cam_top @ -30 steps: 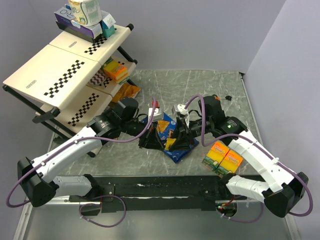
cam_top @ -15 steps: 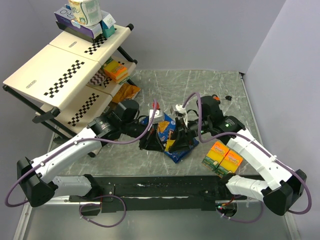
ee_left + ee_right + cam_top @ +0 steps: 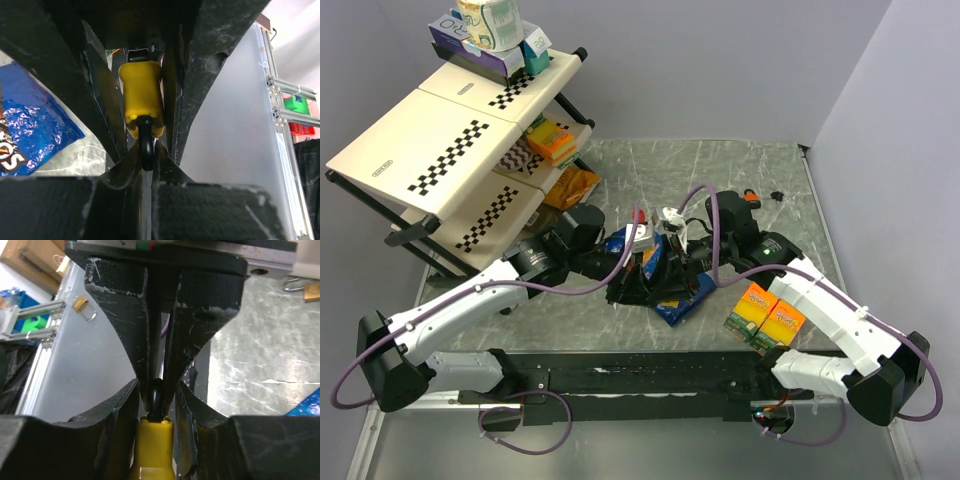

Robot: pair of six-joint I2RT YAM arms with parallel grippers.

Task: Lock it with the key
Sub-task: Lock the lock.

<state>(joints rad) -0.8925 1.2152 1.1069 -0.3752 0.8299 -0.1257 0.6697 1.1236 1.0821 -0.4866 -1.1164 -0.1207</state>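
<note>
A yellow padlock (image 3: pixel 141 95) hangs between my two grippers above the blue snack bag (image 3: pixel 685 298). My left gripper (image 3: pixel 146 157) is shut on its black shackle (image 3: pixel 145 150). My right gripper (image 3: pixel 155 437) is shut on the yellow body (image 3: pixel 152 452), with a finger (image 3: pixel 115 440) on each side. In the right wrist view the left arm's fingers (image 3: pixel 127 325) come down from the top onto the shackle (image 3: pixel 157 392). From above, the left gripper (image 3: pixel 638 283) and right gripper (image 3: pixel 677 268) meet at mid-table. The key is hidden.
Two orange-and-yellow boxes (image 3: pixel 767 312) lie right of the grippers. A tilted checkered shelf rack (image 3: pixel 450 130) with packages fills the far left. A brass padlock (image 3: pixel 311 290) lies on the marble tabletop (image 3: pixel 260 355), and small objects (image 3: pixel 763 196) sit near the far right edge.
Both arms have shifted a little; the right wrist moved left and the left wrist right, bringing the grippers closer over the bag. The left grip on the padlock stayed; the right gripper has just closed on it.
</note>
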